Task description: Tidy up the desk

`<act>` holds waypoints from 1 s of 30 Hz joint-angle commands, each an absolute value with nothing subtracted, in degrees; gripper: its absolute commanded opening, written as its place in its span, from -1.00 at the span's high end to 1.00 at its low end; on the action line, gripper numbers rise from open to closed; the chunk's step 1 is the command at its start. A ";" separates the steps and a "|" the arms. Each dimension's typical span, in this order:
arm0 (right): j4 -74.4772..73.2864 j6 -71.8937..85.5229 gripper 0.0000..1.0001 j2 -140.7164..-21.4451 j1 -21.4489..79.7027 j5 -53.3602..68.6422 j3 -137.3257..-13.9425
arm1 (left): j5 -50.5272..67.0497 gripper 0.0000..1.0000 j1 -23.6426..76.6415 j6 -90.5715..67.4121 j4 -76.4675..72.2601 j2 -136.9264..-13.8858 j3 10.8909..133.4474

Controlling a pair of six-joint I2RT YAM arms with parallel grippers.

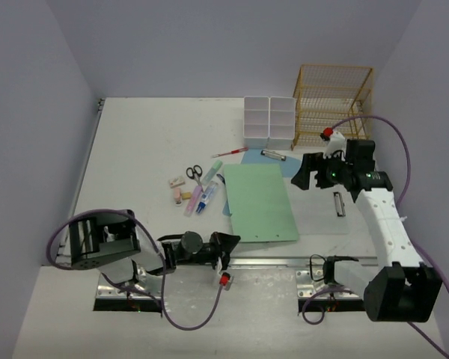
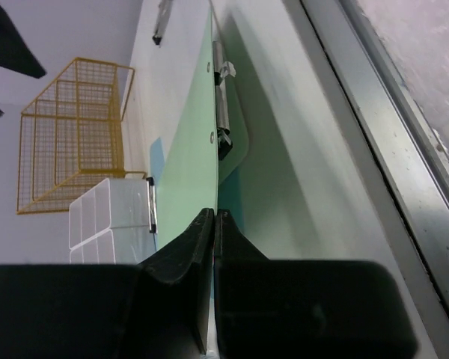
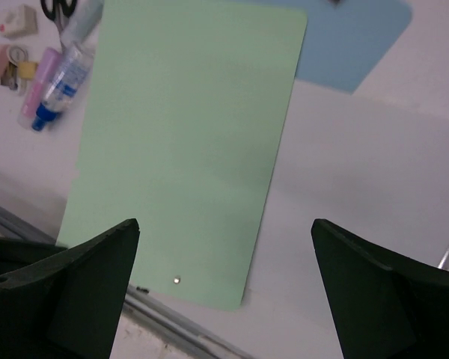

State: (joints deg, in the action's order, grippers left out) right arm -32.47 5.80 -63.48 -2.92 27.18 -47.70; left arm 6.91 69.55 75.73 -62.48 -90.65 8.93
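The white desk (image 1: 150, 142) holds a green clipboard (image 1: 260, 200) near its front edge. My left gripper (image 1: 230, 240) sits at the board's near left corner, by the metal rail. In the left wrist view its jaws (image 2: 213, 217) are pressed together on the thin edge of the green clipboard (image 2: 187, 149), whose metal clip (image 2: 223, 105) shows on the underside. My right gripper (image 1: 303, 173) hovers open above the desk, to the right of the board's far end. In the right wrist view its fingers stand wide apart over the green clipboard (image 3: 179, 134) and a white one beside it, holding nothing.
A blue clipboard (image 1: 284, 161) lies partly under the green one. A white organizer box (image 1: 269, 121) and a gold wire rack (image 1: 333, 105) stand at the back right. Scissors (image 1: 194, 172), a red pen (image 1: 230, 152), markers (image 1: 202, 198) and erasers (image 1: 176, 182) lie left of the board.
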 commanded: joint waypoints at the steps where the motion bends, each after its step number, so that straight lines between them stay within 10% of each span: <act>1: -25.93 -6.48 -0.97 -55.85 -3.16 29.06 -54.86 | 4.20 1.00 70.75 67.86 -52.76 -79.39 13.11; 7: -27.31 -27.99 -0.89 -45.87 -3.16 44.22 -53.91 | 4.95 1.00 70.89 55.79 -36.98 -70.34 21.19; 14: -63.01 -52.81 -0.73 -43.14 -3.16 59.81 -64.00 | 9.99 1.00 70.41 51.36 -29.65 -66.55 23.88; 30: -86.27 -69.26 -0.63 -43.07 -3.08 53.57 -67.77 | 14.60 1.00 63.90 32.40 -21.82 -67.85 35.85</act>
